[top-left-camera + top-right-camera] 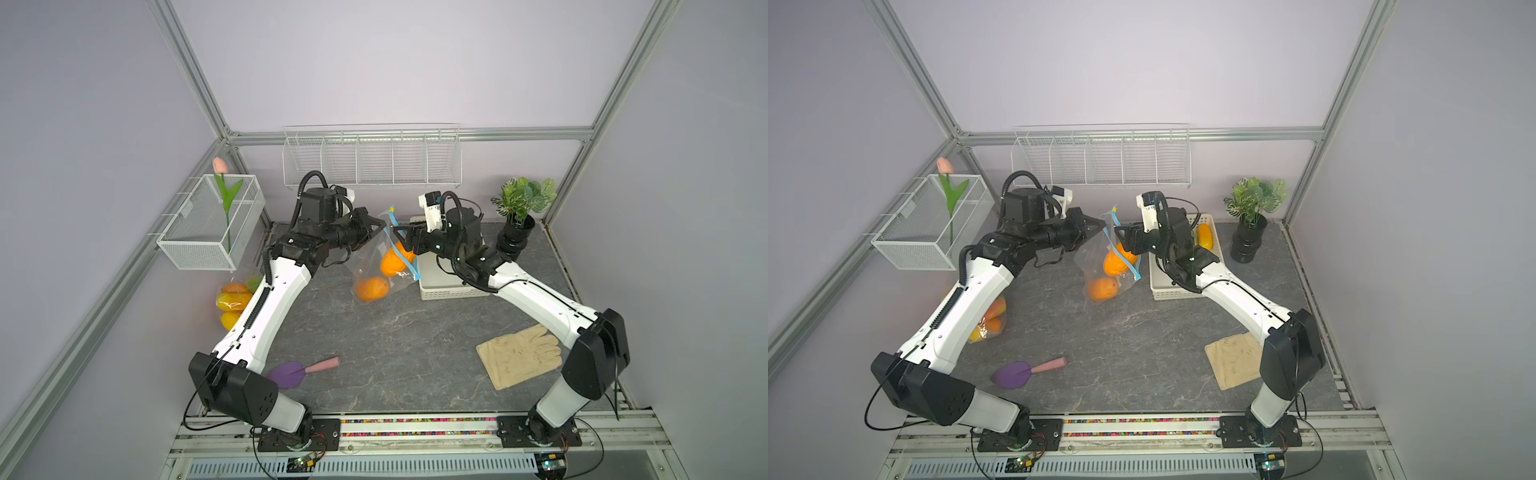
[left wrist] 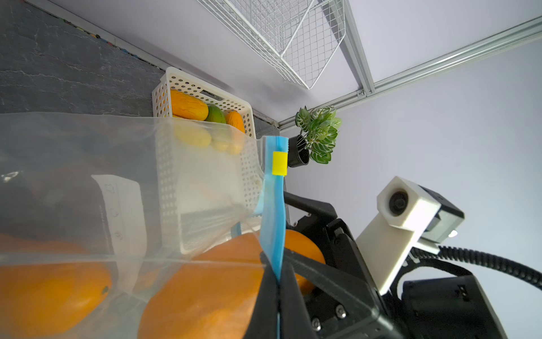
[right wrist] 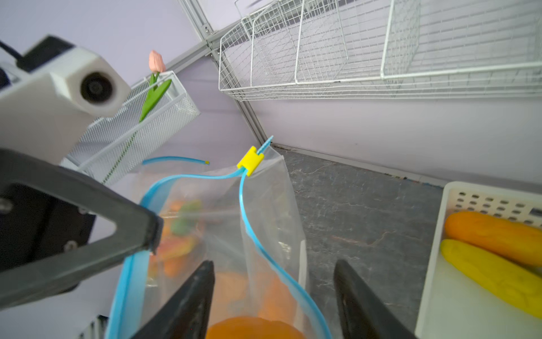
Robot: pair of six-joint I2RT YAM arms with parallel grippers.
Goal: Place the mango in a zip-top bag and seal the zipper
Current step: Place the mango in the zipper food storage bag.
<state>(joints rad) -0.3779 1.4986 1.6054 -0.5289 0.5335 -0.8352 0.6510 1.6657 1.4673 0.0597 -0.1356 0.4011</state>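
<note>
A clear zip-top bag (image 1: 371, 257) with a blue zipper and a yellow slider (image 3: 250, 160) hangs upright at the back of the table. My left gripper (image 2: 277, 270) is shut on the blue zipper strip (image 2: 274, 223) and holds one lip up. The mouth gapes open in the right wrist view. One orange mango (image 1: 371, 289) lies at the bag's bottom. A second mango (image 1: 391, 262) sits in the mouth, half inside. My right gripper (image 3: 271, 264) stands open around that mango's outer end (image 3: 255, 328), with a gap on one side.
A white perforated basket (image 1: 449, 293) with more mangoes stands under the right arm. A potted plant (image 1: 521, 208) is at the back right. A cream glove (image 1: 519, 359), a purple scoop (image 1: 291, 372) and a filled fruit bag (image 1: 235, 301) are nearer. A wire basket (image 1: 208, 232) hangs at left.
</note>
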